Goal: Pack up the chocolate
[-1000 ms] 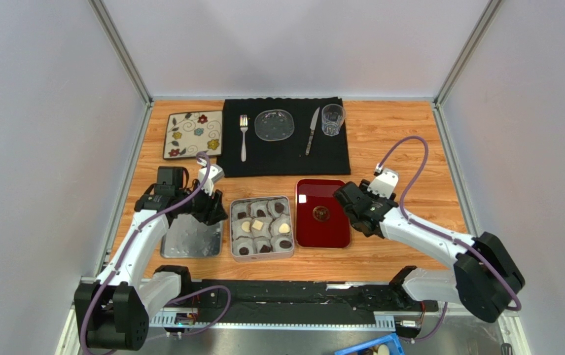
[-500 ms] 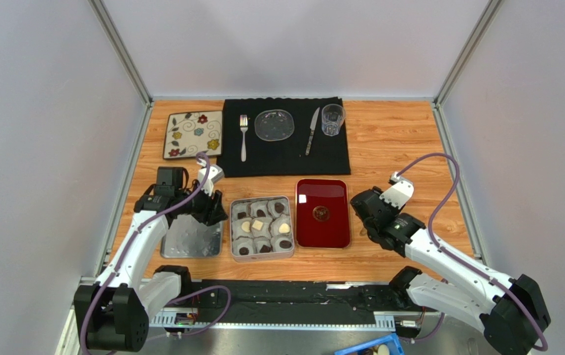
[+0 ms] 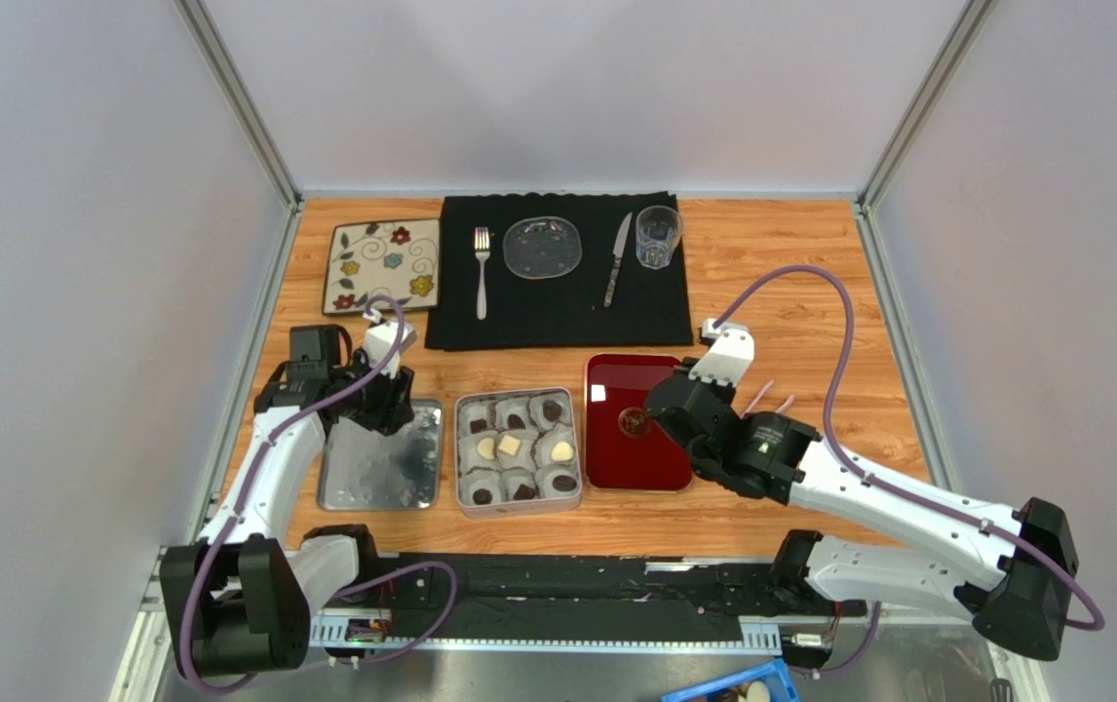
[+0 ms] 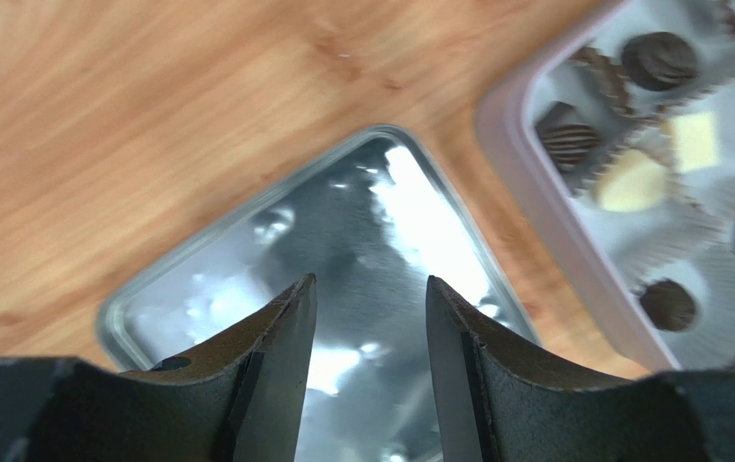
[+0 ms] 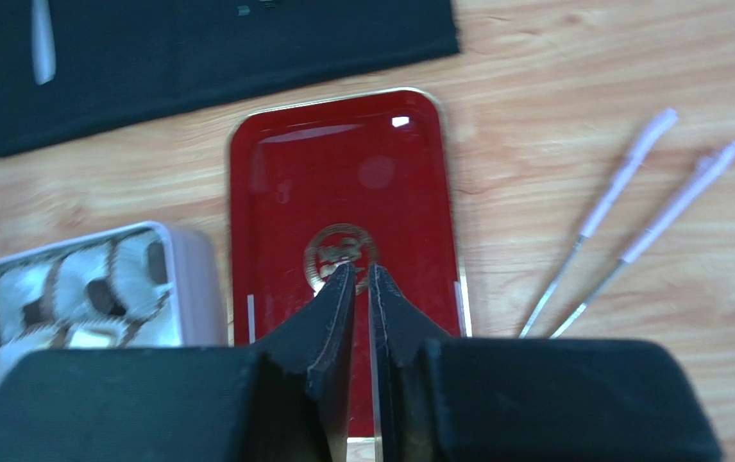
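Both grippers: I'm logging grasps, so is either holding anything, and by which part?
Nothing is held. The left gripper is open above the silver tray; the right gripper is shut, empty, above the red tray.

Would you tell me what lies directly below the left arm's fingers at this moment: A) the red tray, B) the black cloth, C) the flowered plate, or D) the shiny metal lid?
D: the left wrist view shows the open fingers hanging over the shiny metal lid, beside the tin of chocolates.
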Available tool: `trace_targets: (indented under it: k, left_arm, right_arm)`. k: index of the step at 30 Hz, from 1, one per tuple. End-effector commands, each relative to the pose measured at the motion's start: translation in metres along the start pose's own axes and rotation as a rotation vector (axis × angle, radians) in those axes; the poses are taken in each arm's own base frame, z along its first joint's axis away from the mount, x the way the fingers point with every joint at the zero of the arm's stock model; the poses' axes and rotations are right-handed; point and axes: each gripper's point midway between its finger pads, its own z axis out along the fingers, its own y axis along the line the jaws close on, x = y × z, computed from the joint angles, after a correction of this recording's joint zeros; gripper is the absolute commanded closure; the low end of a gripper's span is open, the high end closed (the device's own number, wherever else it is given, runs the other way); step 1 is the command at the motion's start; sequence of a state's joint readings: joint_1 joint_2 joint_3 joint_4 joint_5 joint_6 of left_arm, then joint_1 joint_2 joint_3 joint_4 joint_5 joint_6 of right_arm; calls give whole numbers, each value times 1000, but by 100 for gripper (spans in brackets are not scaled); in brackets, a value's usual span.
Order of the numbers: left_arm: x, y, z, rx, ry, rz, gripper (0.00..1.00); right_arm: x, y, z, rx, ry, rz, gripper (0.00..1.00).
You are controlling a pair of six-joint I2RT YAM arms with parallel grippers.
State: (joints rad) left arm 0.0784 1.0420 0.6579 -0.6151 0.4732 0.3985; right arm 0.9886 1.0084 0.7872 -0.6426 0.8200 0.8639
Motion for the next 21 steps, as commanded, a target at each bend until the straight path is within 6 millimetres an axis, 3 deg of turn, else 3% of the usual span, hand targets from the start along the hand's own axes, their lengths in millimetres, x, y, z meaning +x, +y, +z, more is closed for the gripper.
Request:
trace_targets:
  k: [1,8,13,21]
  left_arm:
    - [-16,40,3,-140,-45,207,46]
    - [-26,47,16,-93,-64,442,46]
    - [-3,39,26,34,47,499,47]
    - [-1,26,32,152,48,528,48]
  right_arm:
    - [-20,30,-15,-93,-82,-23,87]
    - [-10,41,-24,-181,-53,-5,89]
    - [-8,44,-28,-215,-38,0,90]
    - [-8,49,-30,-237,-25,-3,90]
